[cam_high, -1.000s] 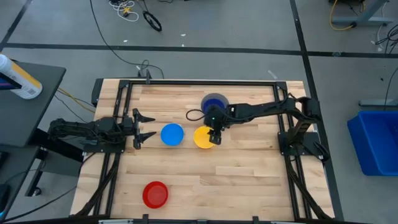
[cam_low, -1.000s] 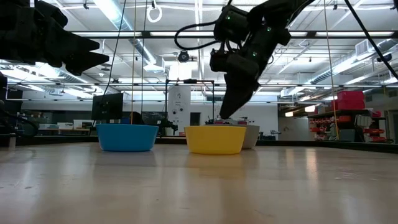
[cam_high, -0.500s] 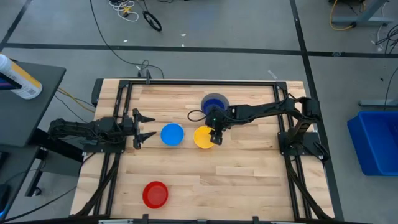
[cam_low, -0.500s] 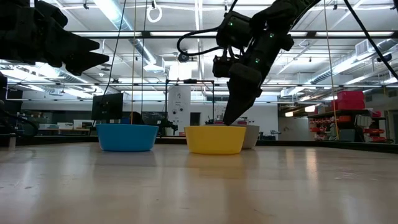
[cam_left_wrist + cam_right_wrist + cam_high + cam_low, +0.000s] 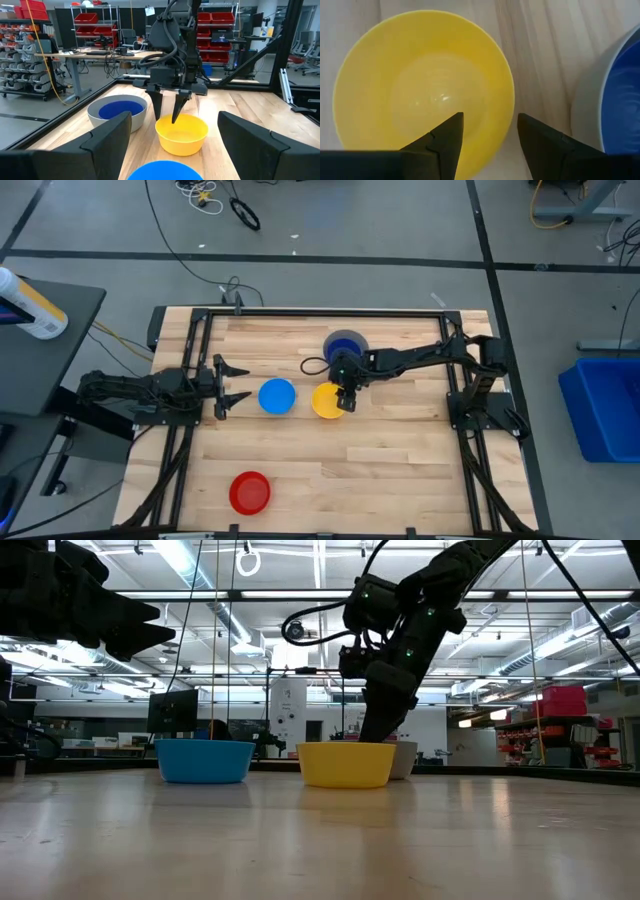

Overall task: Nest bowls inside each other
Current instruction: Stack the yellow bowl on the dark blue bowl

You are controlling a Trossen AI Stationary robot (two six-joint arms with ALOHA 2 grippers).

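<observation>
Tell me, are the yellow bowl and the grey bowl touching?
Apart. The right wrist view shows a strip of bare wood between the yellow bowl and the grey bowl, which holds the dark blue one.

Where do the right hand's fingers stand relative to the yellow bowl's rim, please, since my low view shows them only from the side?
Observer: The right hand is open and straddles the rim of the yellow bowl, one finger inside and one outside, on the side facing the grey bowl.
Operator: Thank you. Is that grey bowl empty?
Observer: No, the dark blue bowl sits nested inside it.
Operator: And is there a red bowl anywhere?
Observer: Yes, the red bowl stands alone near the table's front edge, apart from the others.
</observation>
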